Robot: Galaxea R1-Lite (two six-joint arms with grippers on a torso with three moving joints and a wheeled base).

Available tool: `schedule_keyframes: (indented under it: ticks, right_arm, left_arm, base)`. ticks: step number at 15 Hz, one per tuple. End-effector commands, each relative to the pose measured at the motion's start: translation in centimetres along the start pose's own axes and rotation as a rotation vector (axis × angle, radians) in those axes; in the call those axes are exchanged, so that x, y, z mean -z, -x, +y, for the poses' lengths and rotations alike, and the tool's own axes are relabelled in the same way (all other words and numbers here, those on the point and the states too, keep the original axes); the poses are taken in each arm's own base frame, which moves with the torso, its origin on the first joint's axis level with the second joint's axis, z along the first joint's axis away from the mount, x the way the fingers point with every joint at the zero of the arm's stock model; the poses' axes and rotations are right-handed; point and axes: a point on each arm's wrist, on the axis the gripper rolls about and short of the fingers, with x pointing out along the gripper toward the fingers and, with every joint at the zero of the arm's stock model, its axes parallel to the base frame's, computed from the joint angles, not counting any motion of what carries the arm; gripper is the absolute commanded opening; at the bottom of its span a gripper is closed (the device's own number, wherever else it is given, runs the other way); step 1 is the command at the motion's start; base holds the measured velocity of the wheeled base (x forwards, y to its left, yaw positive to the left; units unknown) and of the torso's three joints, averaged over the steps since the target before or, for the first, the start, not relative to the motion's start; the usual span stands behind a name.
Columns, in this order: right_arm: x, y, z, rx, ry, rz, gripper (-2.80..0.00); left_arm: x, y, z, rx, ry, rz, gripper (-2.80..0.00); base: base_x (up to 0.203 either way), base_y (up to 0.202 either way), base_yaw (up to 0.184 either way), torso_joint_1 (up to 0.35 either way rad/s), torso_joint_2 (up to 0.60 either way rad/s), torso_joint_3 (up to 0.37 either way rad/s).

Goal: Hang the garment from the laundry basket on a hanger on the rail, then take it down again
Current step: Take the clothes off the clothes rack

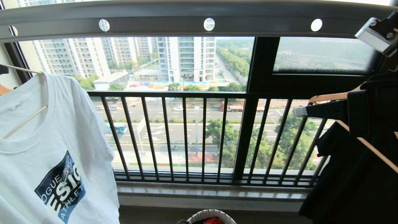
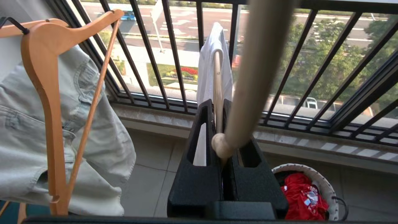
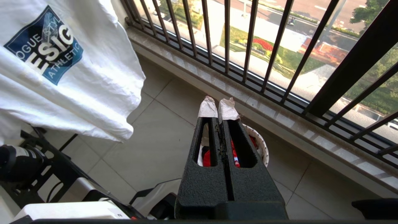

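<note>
- Garment [image 1: 62, 130], white with a dark blue chest logo, draped over hanger [image 1: 25, 122] at the left of the head view; hung tilted, below rail [image 1: 155, 18] and well above laundry basket [image 1: 217, 212].
- Showed no hook in the head view, so could not tell whether the hanger was hooked onto the rail or only held up near it.
- Left gripper [image 2: 217, 104] closed tight on the hanger's thin wire, the white cloth hanging just beyond its fingertips.
- Right gripper [image 3: 218, 107] closed with nothing between its taped tips; waited at the right of the head view, apart from the shirt, above the basket on the floor.
- Held a red garment [image 2: 301, 196] in the basket; hung a pale denim piece [image 2: 31, 130] on a wooden hanger [image 2: 46, 93] beside the left arm.
- Judged as the step with the shirt already on its hanger and carried at the rail, either going up or coming down.
- Called next for a firm hold on the wire and a steady, level hook at the rail.
</note>
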Motion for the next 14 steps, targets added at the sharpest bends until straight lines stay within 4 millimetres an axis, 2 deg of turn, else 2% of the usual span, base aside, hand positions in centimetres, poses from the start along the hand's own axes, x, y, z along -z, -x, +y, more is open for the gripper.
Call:
schedule_keyframes:
  ticks: [1, 4, 7, 11, 13, 14]
  right_arm:
    - [0.1, -0.1, 0.1, -0.03, -0.004, 0.011, -2.8]
    - [0.5, -0.3, 0.3, -0.177, -0.009, 0.047, -2.8]
    - [0.7, -1.6, 0.1, -0.183, -0.022, 0.084, -2.8]
    - [1.2, -3.7, -0.2, -0.178, -0.04, 0.141, -2.8]
    - [1.5, -4.9, -0.3, -0.176, -0.062, 0.172, -2.8]
    - [1.5, -5.2, -0.2, -0.179, -0.071, 0.18, -2.8]
  left_arm:
    - [0.4, 0.7, -0.3, 0.072, 0.01, 0.023, -2.8]
    - [1.3, 1.0, -0.7, 0.217, 0.049, 0.058, -2.8]
    - [3.2, 0.0, -1.3, 0.418, 0.063, 0.138, -2.8]
    - [5.5, -5.3, -2.7, 0.508, 0.056, 0.19, -2.8]
    - [6.9, -8.3, -4.5, 0.574, 0.035, 0.194, -2.8]
    - [7.4, -9.0, -5.5, 0.609, 0.029, 0.207, -2.8]
  base:
    - [0.0, 0.0, 0.0, 0.0, 0.0, 0.0]
    - [0.0, 0.0, 0.0, 0.0, 0.0, 0.0]
    - [0.0, 0.0, 0.0, 0.0, 0.0, 0.0]
    - [0.0, 0.0, 0.0, 0.0, 0.0, 0.0]
    - [0.0, 0.0, 0.0, 0.0, 0.0, 0.0]
    - [0.0, 0.0, 0.0, 0.0, 0.0, 0.0]
